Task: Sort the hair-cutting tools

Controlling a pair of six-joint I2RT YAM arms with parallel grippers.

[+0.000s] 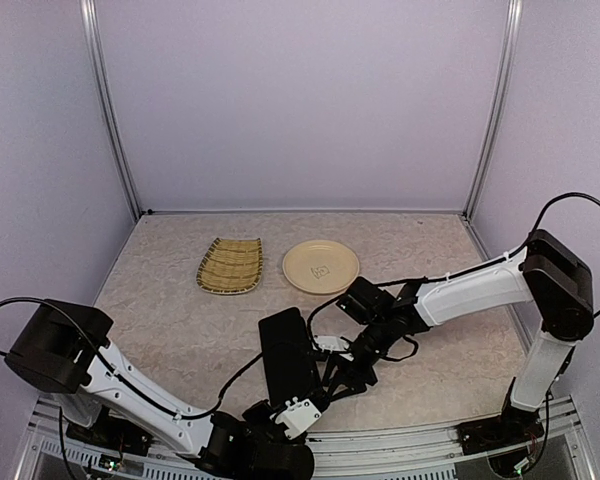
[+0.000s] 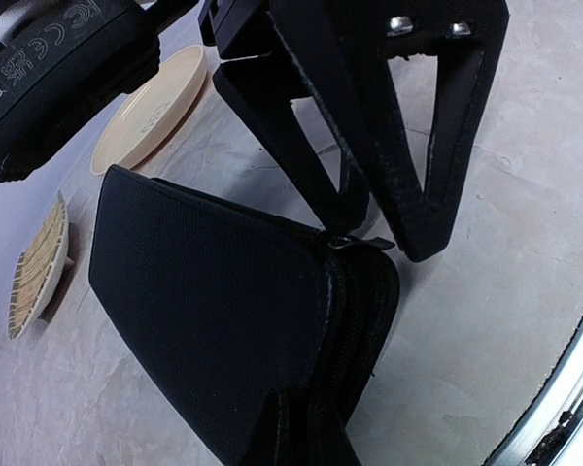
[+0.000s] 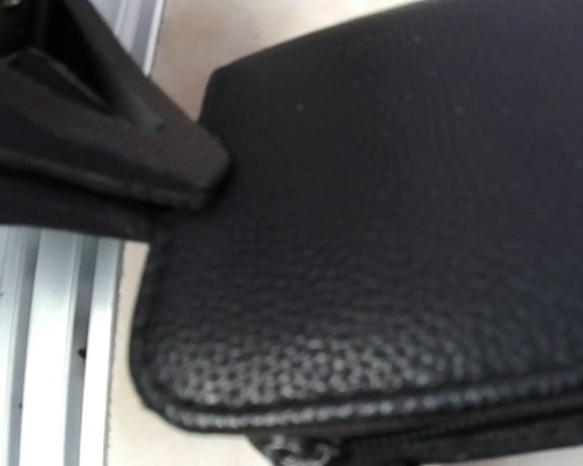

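No hair-cutting tools show in any view. A black zip case [image 1: 285, 350] lies closed near the table's front; its grained lid fills the right wrist view [image 3: 398, 194]. My left gripper [image 1: 298, 405] is shut on the case's near end [image 2: 301, 427]. My right gripper [image 1: 345, 375] reaches down to the case's right corner. In the left wrist view its two fingers stand a little apart [image 2: 384, 233], their tips at the zip pull [image 2: 342, 240]. The pull also shows at the lower edge of the right wrist view [image 3: 296, 451].
A woven bamboo tray [image 1: 230, 265] and a cream plate [image 1: 320, 266] sit side by side at the back centre. The metal rail of the table's front edge [image 2: 564, 388] runs close to the case. Purple walls enclose the table.
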